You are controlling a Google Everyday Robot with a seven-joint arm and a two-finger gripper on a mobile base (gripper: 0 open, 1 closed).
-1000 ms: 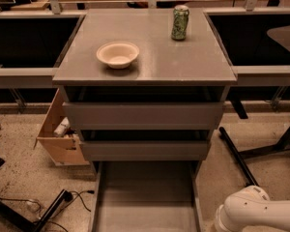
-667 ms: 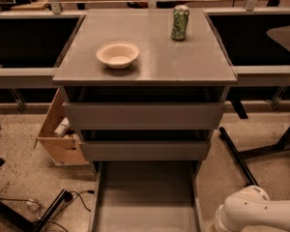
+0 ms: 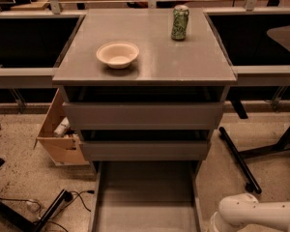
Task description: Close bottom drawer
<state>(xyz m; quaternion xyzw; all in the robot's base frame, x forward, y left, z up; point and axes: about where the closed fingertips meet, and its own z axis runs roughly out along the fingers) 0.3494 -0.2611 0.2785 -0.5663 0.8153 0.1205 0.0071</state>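
The grey cabinet (image 3: 145,66) stands in the middle of the view with three drawers. The bottom drawer (image 3: 145,195) is pulled far out toward me; its long shallow grey tray is empty and its front edge is cut off by the bottom of the view. The two taller drawer fronts above it (image 3: 144,115) (image 3: 145,150) sit nearly flush. A white arm segment (image 3: 253,212) shows at the bottom right, beside the open drawer's right side. The gripper itself is out of view.
A white bowl (image 3: 117,54) and a green can (image 3: 180,22) stand on the cabinet top. A tan wooden box (image 3: 58,134) leans at the cabinet's left. Black chair legs (image 3: 239,158) lie on the floor at right. Cables (image 3: 58,202) lie at lower left.
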